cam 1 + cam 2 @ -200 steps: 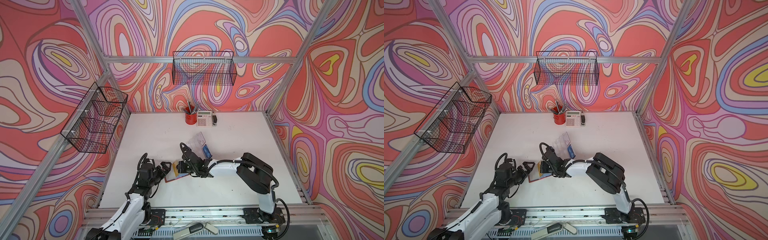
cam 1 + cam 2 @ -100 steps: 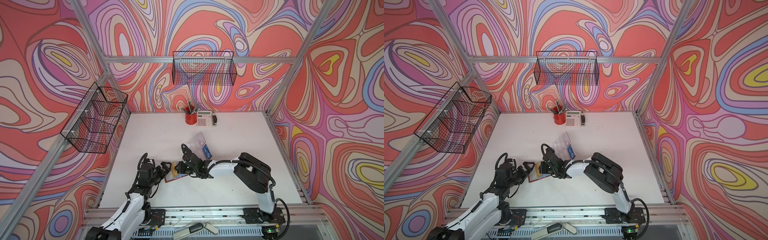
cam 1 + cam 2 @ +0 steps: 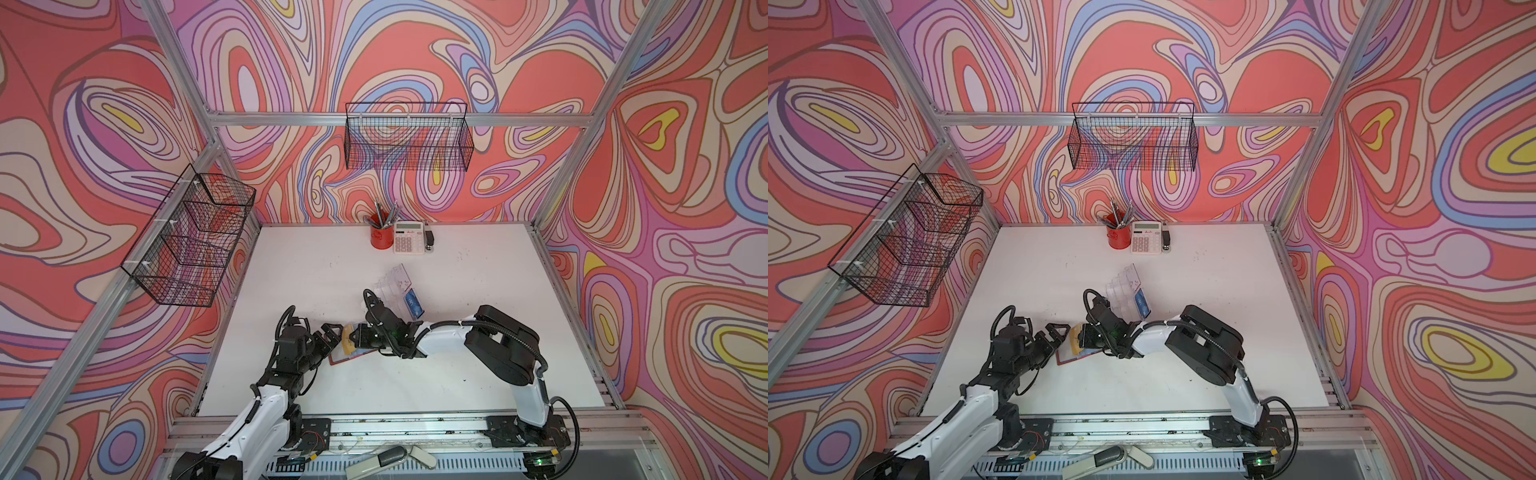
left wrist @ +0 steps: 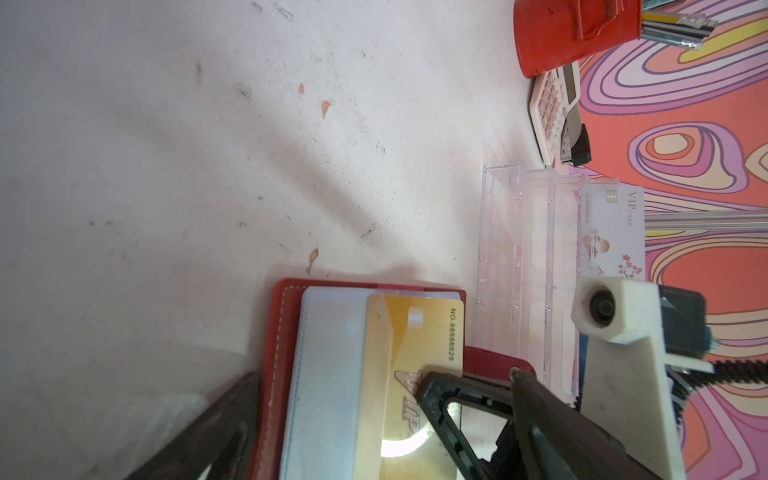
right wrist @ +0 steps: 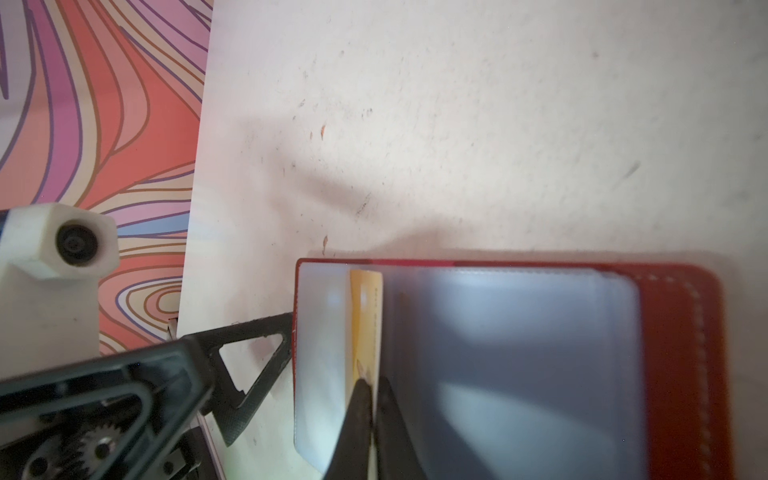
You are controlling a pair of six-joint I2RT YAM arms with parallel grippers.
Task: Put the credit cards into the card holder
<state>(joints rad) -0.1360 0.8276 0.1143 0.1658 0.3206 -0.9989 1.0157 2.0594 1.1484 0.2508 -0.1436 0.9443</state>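
The card holder (image 4: pixel 276 353) is a red wallet with clear sleeves, lying open on the white table in both top views (image 3: pixel 347 359) (image 3: pixel 1073 358). My right gripper (image 5: pixel 374 380) is shut on a yellow-gold credit card (image 5: pixel 365 316) (image 4: pixel 411 332). The card's far end sits among the clear sleeves. My left gripper (image 4: pixel 332 415) (image 3: pixel 332 332) is open. One of its fingers (image 4: pixel 216 424) is outside the wallet's red edge and the other is past the gold card. A blue credit card (image 3: pixel 412 307) and a white VIP card (image 4: pixel 611 232) stand in a clear acrylic rack (image 3: pixel 392 284).
A red pen cup (image 3: pixel 381 237), a calculator (image 3: pixel 409 243) and a small black stapler (image 3: pixel 429 240) stand at the table's back edge. Wire baskets hang on the left wall (image 3: pixel 191 241) and the back wall (image 3: pixel 409 141). Aluminium frame rails border the table.
My right gripper has moved a little to the left with the gold card, closer to the left gripper. The left arm has not moved.
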